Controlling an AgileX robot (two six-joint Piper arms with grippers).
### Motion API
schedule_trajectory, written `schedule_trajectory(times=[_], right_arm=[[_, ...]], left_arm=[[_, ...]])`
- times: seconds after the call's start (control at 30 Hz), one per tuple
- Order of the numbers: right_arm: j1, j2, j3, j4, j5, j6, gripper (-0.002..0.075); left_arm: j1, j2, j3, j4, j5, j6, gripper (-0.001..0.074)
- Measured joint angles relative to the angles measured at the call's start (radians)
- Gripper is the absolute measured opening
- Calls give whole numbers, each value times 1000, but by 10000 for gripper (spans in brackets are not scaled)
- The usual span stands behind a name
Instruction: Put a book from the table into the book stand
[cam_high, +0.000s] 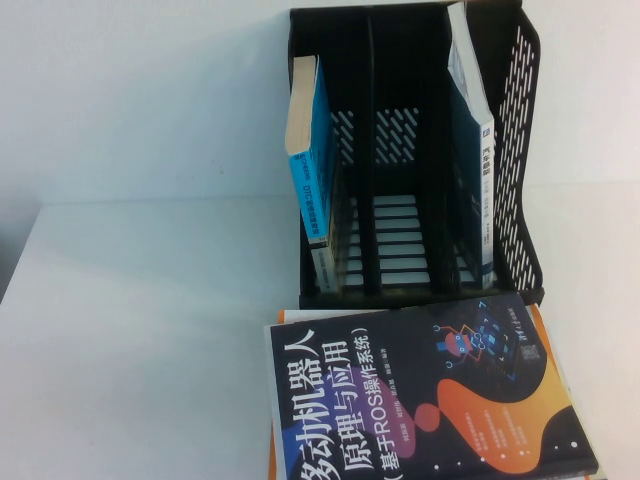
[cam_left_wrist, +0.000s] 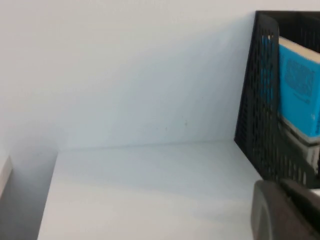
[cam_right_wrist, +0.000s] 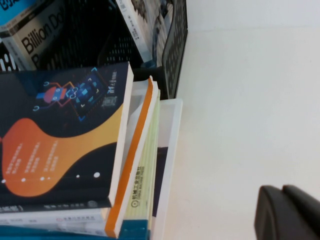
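The blue and grey book (cam_high: 312, 160) stands upright in the left slot of the black book stand (cam_high: 520, 150) at the back of the white table (cam_high: 150, 330), leaning slightly. The left wrist view shows its blue cover (cam_left_wrist: 298, 90) behind the stand's mesh side (cam_left_wrist: 257, 125). The right wrist view shows its grey half (cam_right_wrist: 30, 30) inside the stand (cam_right_wrist: 175, 45). My left gripper (cam_left_wrist: 277, 187) is shut and empty, left of the stand. My right gripper (cam_right_wrist: 281, 192) is shut and empty over bare table, right of the book stack. Neither gripper shows in the high view.
A teal book with a white top (cam_high: 470, 150) leans in the stand's right slot. The middle slot holds nothing. A dark navy book with orange graphics (cam_high: 420, 390) tops a stack in front of the stand, with an orange-edged book (cam_right_wrist: 132, 160) under it.
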Motion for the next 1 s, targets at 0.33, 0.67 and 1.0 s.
schedule_trajectory(times=[0.33,0.67,1.0], right_arm=[[0,0,0,2,1,2,-2],[0,0,0,2,0,2,-2],[0,0,0,2,0,2,-2]], left_arm=[[18,-199,290,-4,108,54,-1],[27,-203,290,133,94,48,-2],[27,-203,290,311,86,-113,-2]])
